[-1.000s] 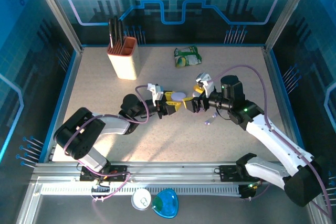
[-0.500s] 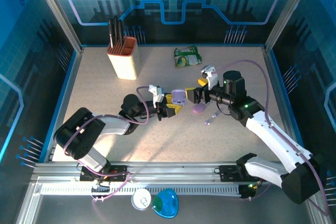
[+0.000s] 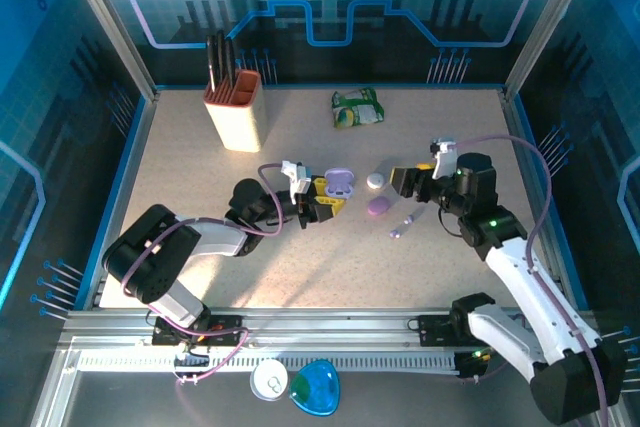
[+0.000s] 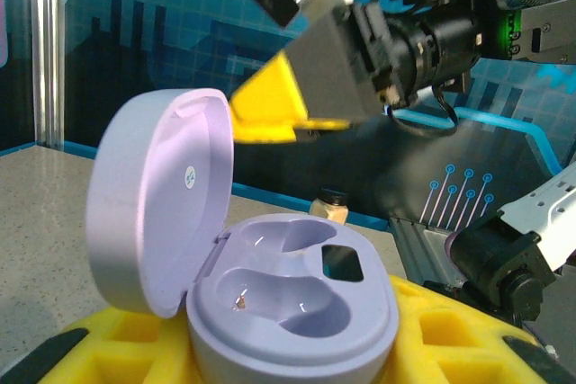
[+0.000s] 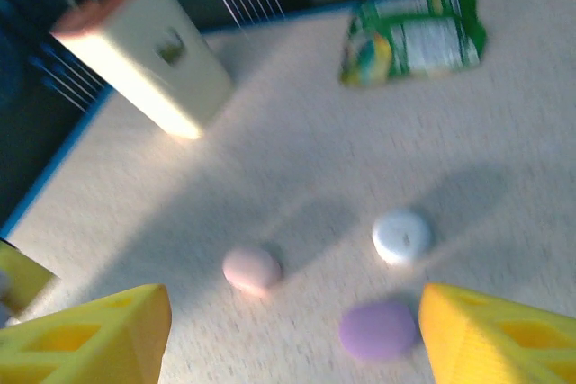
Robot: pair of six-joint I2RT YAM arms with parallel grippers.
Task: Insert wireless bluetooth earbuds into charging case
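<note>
Where the bench (image 3: 200,277) runs into its back-left corner, a cream knife block (image 3: 235,112) stands upright with dark-handled knives (image 3: 218,52) in its slots. Right of it, toward the middle, the left fingers (image 3: 329,204) are clamped on the base of an open lilac case (image 4: 288,312), which sits upright between their yellow pads. Its lid (image 4: 162,195) stands raised at the back, and its two wells (image 4: 288,290) show just their glossy lilac floors. Behind, near the back edge, a green packet (image 3: 358,107) lies flat. Just right of the open case, a white pebble-shaped case (image 3: 375,180) and a lilac pebble-shaped case (image 3: 379,206) lie closed on the bench, near each other but apart. The right wrist view also shows a closed pale pink case (image 5: 252,269) left of the white one. The earbuds (image 3: 398,230), small lilac and white pieces, lie on the bare bench just right of the lilac pebble-shaped case, outside any case. Farthest right, the right fingers (image 3: 403,183) are spread apart above the bench, pointing toward the closed cases.
</note>
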